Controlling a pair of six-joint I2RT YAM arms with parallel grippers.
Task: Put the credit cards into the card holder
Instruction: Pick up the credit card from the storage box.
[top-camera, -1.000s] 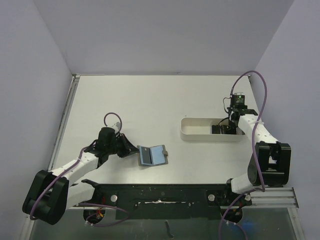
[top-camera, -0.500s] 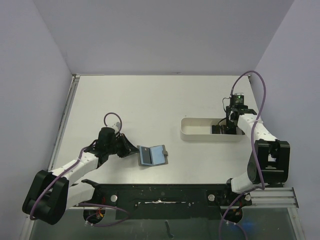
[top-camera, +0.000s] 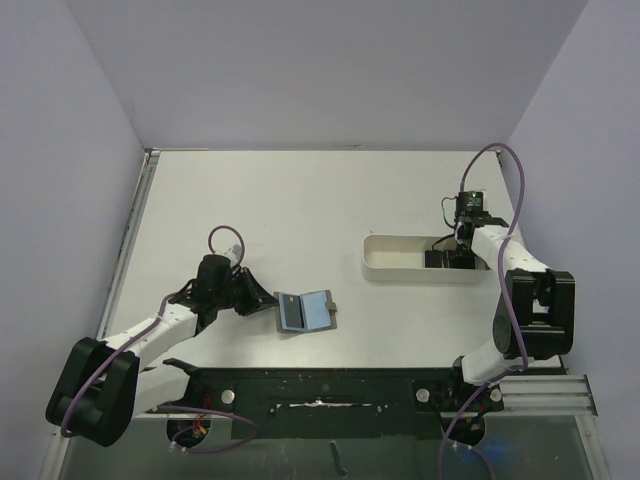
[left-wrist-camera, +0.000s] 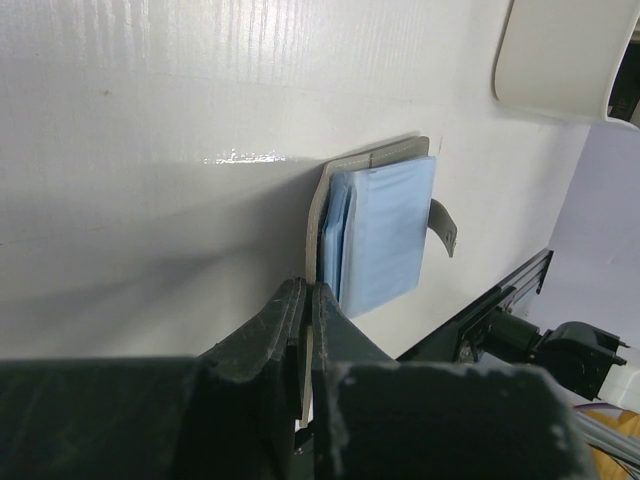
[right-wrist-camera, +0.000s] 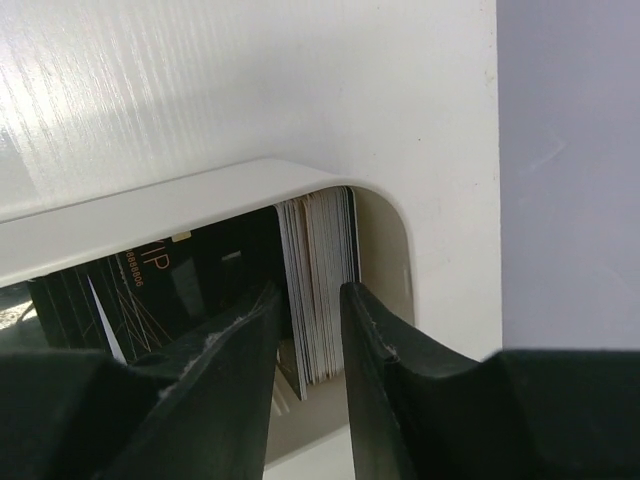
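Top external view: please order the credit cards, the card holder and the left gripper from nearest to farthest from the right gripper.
1. The credit cards: in the right end of the white tray, right at the right gripper.
2. The card holder: lying open mid-table, left of the tray.
3. The left gripper: at the holder's left edge, jaws shut on it.

gold letters "VIP" on a dark credit card (right-wrist-camera: 150, 295) in the white tray (right-wrist-camera: 200, 212), small digits beneath, too blurred to read
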